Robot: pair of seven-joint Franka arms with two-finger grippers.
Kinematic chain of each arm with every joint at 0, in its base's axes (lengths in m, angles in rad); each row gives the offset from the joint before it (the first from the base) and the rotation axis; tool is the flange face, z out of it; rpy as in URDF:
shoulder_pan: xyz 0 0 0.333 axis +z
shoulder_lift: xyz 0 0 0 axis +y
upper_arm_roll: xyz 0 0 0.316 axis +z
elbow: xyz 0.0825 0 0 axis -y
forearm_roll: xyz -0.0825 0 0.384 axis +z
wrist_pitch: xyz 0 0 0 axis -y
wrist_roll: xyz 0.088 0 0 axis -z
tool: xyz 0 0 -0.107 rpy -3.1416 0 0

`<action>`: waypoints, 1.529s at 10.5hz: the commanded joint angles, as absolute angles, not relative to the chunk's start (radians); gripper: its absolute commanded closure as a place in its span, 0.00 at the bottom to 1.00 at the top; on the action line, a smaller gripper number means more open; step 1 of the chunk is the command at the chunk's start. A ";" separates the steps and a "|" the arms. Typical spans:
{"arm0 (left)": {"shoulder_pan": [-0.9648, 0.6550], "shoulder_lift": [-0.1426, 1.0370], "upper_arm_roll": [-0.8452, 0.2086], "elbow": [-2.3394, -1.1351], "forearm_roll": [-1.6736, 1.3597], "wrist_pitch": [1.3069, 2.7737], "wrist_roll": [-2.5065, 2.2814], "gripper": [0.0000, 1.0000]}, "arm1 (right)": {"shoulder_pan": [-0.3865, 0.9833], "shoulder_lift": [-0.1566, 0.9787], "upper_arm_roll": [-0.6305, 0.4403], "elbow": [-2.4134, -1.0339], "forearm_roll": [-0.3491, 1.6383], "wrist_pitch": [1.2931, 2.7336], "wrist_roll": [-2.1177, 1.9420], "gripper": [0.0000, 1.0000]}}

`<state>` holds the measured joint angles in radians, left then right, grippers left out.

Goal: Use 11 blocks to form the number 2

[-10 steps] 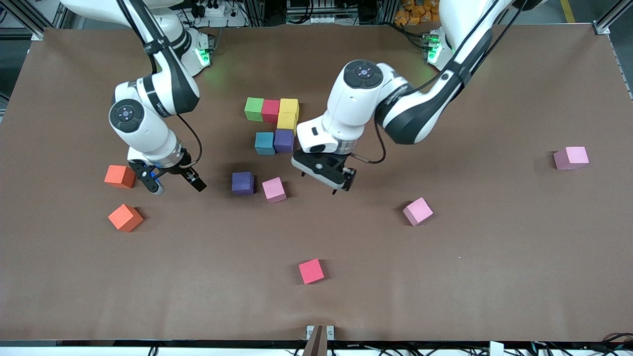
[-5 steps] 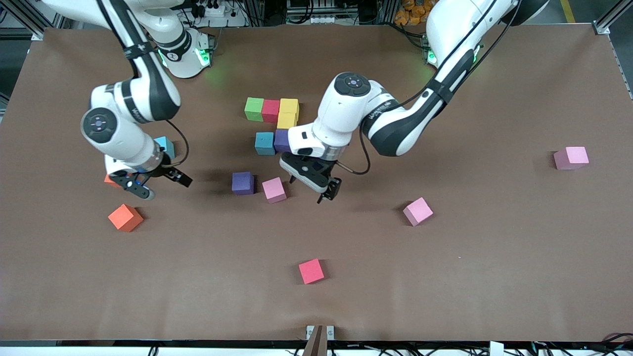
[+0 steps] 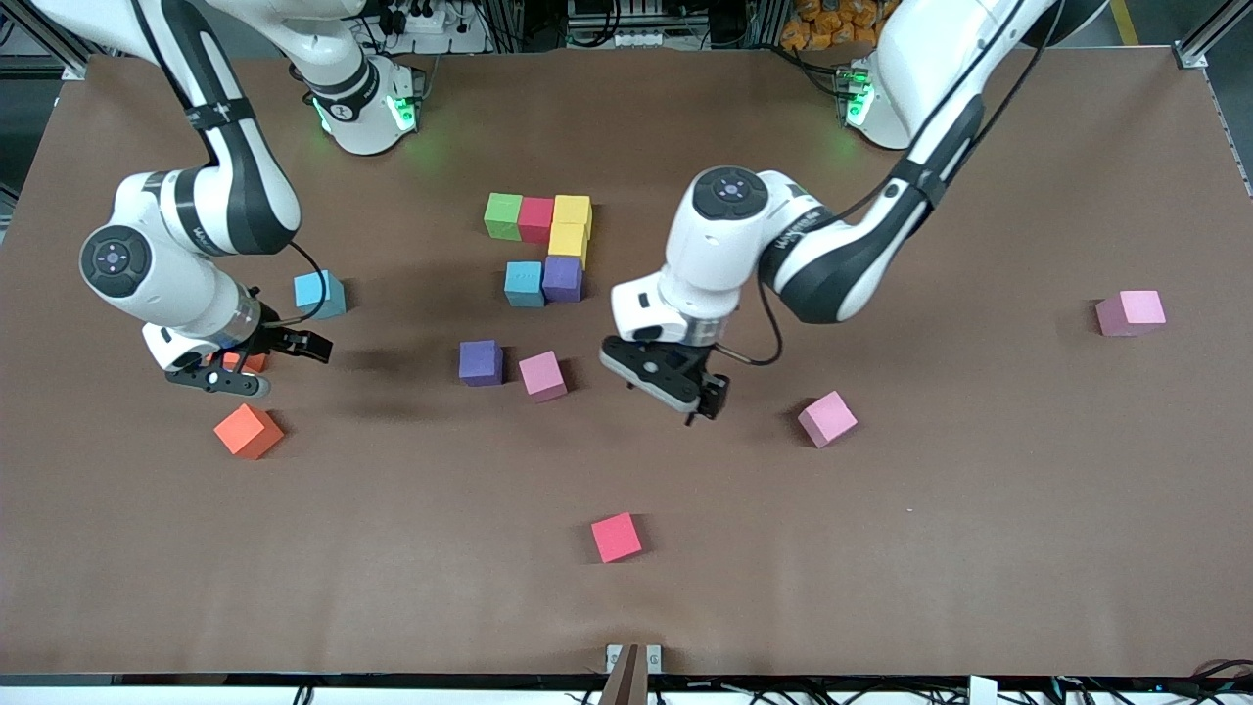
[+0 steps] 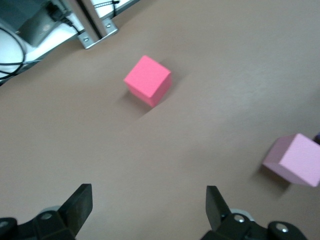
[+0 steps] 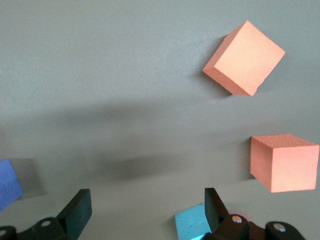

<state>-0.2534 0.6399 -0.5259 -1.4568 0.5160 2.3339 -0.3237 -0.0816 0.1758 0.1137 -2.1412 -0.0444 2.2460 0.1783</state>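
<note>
End effectors left, right: wide open, empty, airborne.

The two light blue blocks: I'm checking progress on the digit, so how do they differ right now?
The darker teal light blue block sits in the number 2, touching the purple block. The paler light blue block stands alone toward the right arm's end of the table, touching nothing, beside the open right gripper. Both are same-sized cubes resting flat on the table.
</note>
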 commanded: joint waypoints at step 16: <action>-0.034 0.350 -0.535 -1.463 0.344 1.718 -0.276 0.00 | -0.100 0.095 0.055 -2.505 -0.112 2.465 -0.183 0.00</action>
